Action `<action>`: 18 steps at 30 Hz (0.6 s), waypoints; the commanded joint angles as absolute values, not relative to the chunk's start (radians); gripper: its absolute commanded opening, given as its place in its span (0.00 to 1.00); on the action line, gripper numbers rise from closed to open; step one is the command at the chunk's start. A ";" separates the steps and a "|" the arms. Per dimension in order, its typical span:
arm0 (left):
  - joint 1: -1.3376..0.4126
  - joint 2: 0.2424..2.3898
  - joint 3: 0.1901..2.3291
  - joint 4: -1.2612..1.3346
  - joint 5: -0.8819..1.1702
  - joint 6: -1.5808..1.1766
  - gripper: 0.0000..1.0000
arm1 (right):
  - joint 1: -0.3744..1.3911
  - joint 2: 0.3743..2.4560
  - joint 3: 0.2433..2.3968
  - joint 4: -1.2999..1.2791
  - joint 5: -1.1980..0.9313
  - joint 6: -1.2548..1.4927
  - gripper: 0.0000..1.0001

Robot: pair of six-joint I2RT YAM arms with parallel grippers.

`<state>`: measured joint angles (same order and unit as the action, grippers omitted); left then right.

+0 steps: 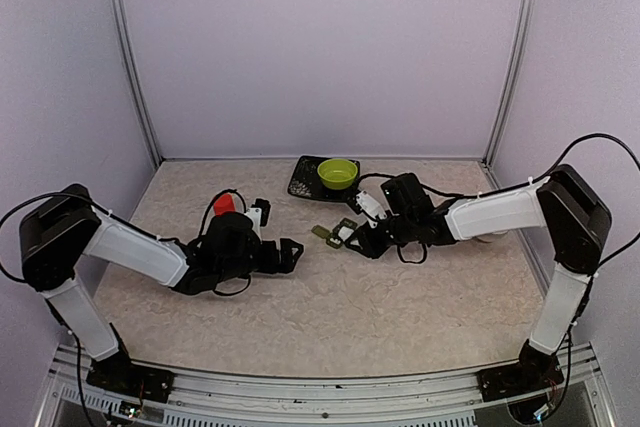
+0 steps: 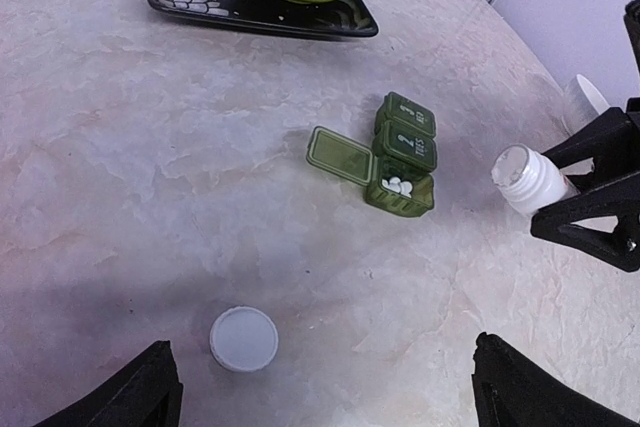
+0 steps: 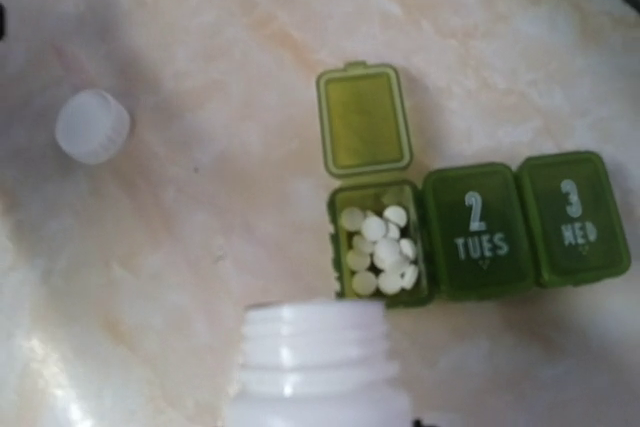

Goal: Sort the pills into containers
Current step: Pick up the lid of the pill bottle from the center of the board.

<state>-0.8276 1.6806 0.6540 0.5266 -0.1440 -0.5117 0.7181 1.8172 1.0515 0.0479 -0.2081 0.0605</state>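
Observation:
The containers (image 3: 478,232) are three joined dark green boxes lying mid-table (image 1: 335,234). The end box has its lid (image 3: 365,119) swung open and holds several white pills (image 3: 380,247). The boxes marked 2 TUES and 3 WED (image 3: 572,217) have their lids down. My right gripper (image 1: 366,238) is shut on an uncapped white bottle (image 3: 320,367), tilted with its mouth toward the open box and just short of it (image 2: 530,179). My left gripper (image 2: 335,397) stands open and low over the table, with nothing between its fingers. The bottle's white cap (image 2: 243,338) lies just ahead of it.
A lime green bowl (image 1: 338,173) sits on a black patterned tray (image 1: 303,183) at the back of the table, behind the containers. In the left wrist view the tray (image 2: 200,2) is at the top. The enclosure walls stand on three sides.

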 commanded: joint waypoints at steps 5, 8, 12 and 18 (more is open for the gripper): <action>-0.837 1.699 0.713 0.444 -0.190 -0.507 0.99 | 0.729 1.642 0.859 0.402 -0.201 0.087 0.00; -0.838 1.695 0.715 0.430 -0.193 -0.506 0.99 | 0.729 1.574 0.789 0.482 -0.203 0.081 0.00; -0.836 1.702 0.734 0.390 -0.203 -0.506 0.99 | 0.730 1.480 0.678 0.617 -0.227 0.081 0.00; -0.835 1.713 0.764 0.341 -0.217 -0.505 0.99 | 0.730 1.333 0.555 0.776 -0.237 0.099 0.00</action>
<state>-0.8322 1.6989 0.7273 0.3897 -0.1921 -0.5117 0.7185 1.4189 0.6117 0.6014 -0.2222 0.0807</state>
